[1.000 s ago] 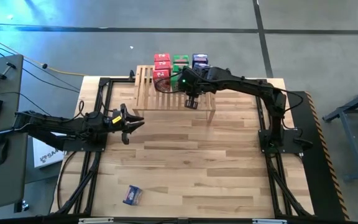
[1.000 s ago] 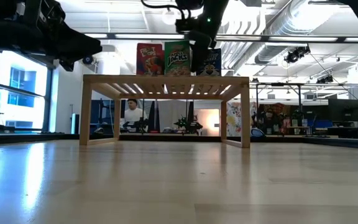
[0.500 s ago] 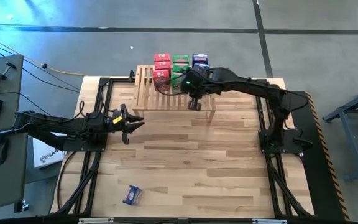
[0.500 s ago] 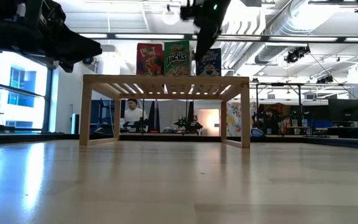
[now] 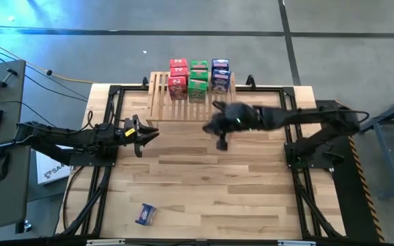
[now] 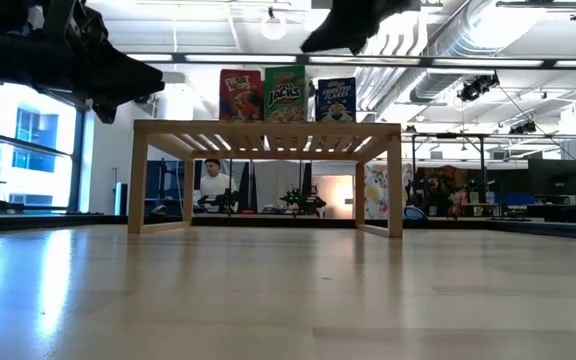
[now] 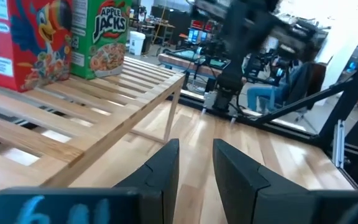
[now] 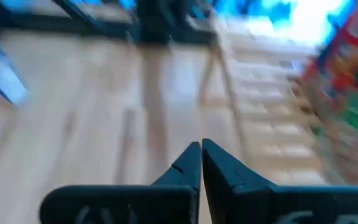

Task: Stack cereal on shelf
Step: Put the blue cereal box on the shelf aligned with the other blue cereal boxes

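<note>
Red [image 5: 178, 75], green [image 5: 198, 77] and blue [image 5: 219, 74] cereal boxes stand upright in rows on the far part of the light-wood shelf [image 5: 183, 108]. In the low view they show as red [image 6: 241, 95], green [image 6: 285, 94] and blue [image 6: 336, 100]. One more blue box [image 5: 146, 214] lies on the table near its front left. My right gripper [image 5: 221, 143] is shut and empty, off the shelf's near right corner, above the table. My left gripper [image 5: 146, 134] is open and empty, to the left of the shelf's near left leg.
The shelf's legs [image 6: 396, 180] stand on the plank tabletop. Dark frame rails [image 5: 108, 109] run along the table's left and right sides. Bare planks lie between the shelf and the lone blue box. A person [image 6: 208, 180] sits in the room beyond the table.
My right gripper has drawn back from the blue box on the shelf, toward the table's near edge and a little right, rising in the low view. The blue box stays upright on the shelf and now shows whole.
</note>
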Motion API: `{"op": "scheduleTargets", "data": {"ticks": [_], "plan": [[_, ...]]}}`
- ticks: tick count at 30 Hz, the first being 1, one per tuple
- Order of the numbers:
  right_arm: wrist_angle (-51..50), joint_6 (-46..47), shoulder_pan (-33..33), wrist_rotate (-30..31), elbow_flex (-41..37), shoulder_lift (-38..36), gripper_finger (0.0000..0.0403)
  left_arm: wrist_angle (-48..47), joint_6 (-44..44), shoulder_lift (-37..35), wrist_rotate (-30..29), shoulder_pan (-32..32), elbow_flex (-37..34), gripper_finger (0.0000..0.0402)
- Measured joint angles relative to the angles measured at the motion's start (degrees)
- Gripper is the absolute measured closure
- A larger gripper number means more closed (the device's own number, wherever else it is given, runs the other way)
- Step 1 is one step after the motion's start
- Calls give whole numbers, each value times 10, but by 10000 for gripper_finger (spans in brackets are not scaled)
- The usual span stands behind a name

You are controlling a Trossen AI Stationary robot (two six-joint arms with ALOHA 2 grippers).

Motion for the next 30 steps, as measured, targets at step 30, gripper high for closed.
{"op": "scheduleTargets", "data": {"ticks": [30], "plan": [[647,43,157,130,-443,-59,401,-740,-457,381,90,-126,535,274]]}}
